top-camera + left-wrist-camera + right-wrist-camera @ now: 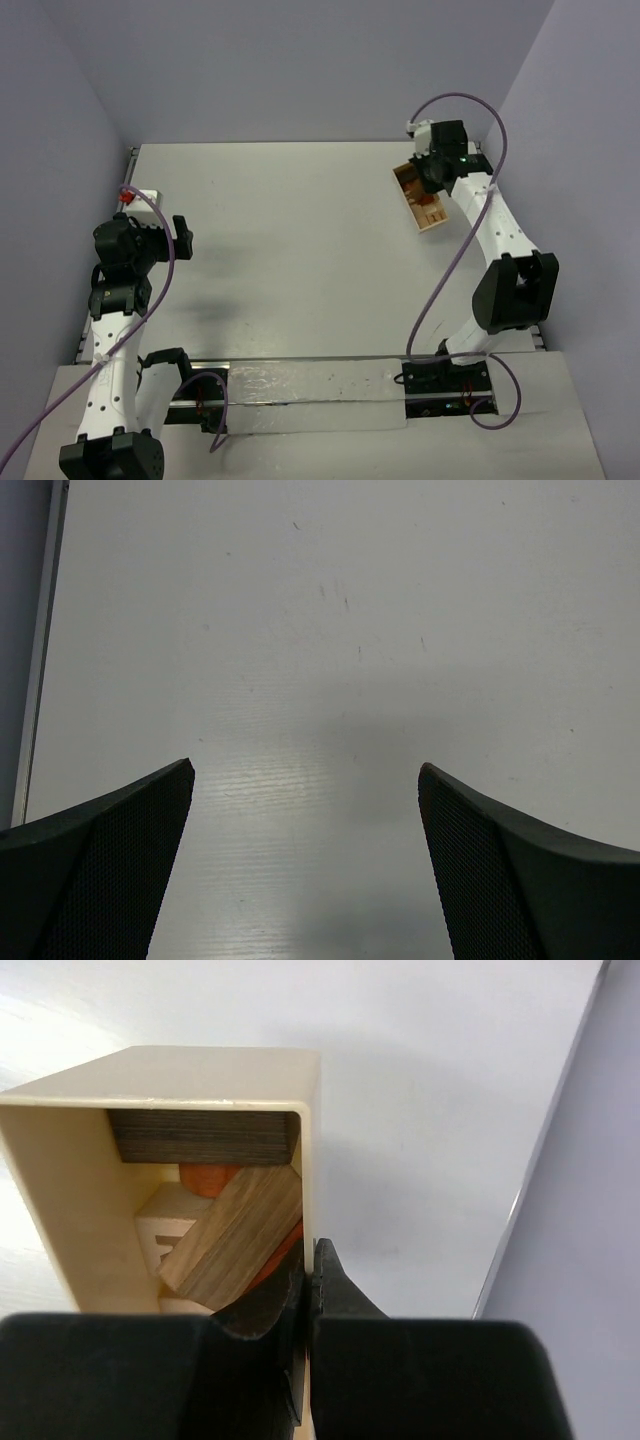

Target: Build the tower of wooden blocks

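While left fingers [100,865] gape over open table [320,630], right fingers [345,1295] clench the box's [200,1075] edge-side wall.

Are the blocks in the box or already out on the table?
In the box. The right wrist view shows dark, tan and reddish blocks packed inside it, with the right gripper pinching its side wall.

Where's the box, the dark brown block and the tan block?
wooden box [200,1075], right wrist view, pale outer wall.
dark brown block [205,1137], right wrist view, its front face.
tan block [235,1235], right wrist view, its grainy face.
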Robot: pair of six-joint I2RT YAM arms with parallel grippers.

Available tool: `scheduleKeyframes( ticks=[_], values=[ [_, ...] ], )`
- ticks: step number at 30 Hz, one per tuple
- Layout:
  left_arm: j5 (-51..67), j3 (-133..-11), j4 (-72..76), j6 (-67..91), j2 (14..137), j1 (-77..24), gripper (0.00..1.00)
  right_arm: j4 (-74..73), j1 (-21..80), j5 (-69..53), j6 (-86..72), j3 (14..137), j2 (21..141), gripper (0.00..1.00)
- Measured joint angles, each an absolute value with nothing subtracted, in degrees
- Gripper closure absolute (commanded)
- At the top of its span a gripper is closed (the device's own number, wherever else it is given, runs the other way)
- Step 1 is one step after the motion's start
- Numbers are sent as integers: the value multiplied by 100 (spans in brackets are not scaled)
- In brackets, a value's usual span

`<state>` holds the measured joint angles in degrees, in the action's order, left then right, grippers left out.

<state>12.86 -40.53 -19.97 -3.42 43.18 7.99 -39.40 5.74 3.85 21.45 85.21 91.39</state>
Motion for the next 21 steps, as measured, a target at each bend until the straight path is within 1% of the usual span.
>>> scheduleKeyframes(
  ticks=[4, 10, 16, 21],
  values=[
    [1186, -4053, -1994, -280, 4317, 799, 1, -3479, 1491, 1121, 2079, 8451, 8874, 100],
    [898, -4053, -1993, -167, 4313, 826, 1, -2509, 2641, 2558, 2194, 7664, 8906, 100],
    [621, -4053, -1990, 4, 4316, 905, 1, -1293, 3648, 3823, 2712, 7033, 9267, 100],
    [532, -4053, -1990, 110, 4316, 1000, 1, -161, 4196, 4617, 3343, 6744, 9701, 100]
  ],
)
